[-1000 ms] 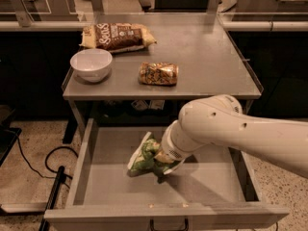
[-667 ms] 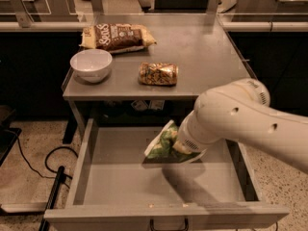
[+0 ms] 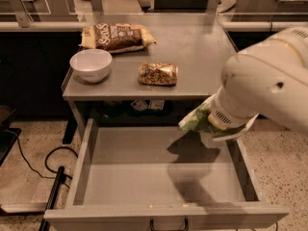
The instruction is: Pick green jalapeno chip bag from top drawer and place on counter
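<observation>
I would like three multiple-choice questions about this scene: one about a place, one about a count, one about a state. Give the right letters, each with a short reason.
1. Where is the green jalapeno chip bag?
A. in the air above the right part of the top drawer
B. on the floor
C. on a chair

2. How many things lie on the counter?
A. one
B. three
C. five

3. The top drawer is:
A. pushed shut
B. taken off
C. pulled open

Answers:
1 A: the claw, under the arm's end, holds it above its shadow.
2 B: white bowl, brown-and-cream bag, golden-brown can.
3 C: its bare bottom shows.
</observation>
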`<move>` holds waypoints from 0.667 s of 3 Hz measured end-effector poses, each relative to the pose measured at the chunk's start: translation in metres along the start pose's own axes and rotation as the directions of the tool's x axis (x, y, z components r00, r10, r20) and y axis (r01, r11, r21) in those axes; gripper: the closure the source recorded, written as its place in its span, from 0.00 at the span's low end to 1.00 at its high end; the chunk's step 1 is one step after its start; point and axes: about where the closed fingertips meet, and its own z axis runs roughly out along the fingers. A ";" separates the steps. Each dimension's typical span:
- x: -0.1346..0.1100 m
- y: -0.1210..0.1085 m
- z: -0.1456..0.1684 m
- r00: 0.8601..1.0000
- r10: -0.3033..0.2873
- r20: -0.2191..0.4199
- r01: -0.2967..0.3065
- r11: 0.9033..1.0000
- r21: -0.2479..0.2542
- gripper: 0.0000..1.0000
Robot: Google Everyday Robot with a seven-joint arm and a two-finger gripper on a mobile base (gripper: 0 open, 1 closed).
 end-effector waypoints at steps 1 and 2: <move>0.023 -0.051 -0.056 0.994 0.082 -0.079 -0.071 0.989 0.131 1.00; 0.031 -0.053 -0.061 0.990 0.087 -0.114 -0.072 0.988 0.134 1.00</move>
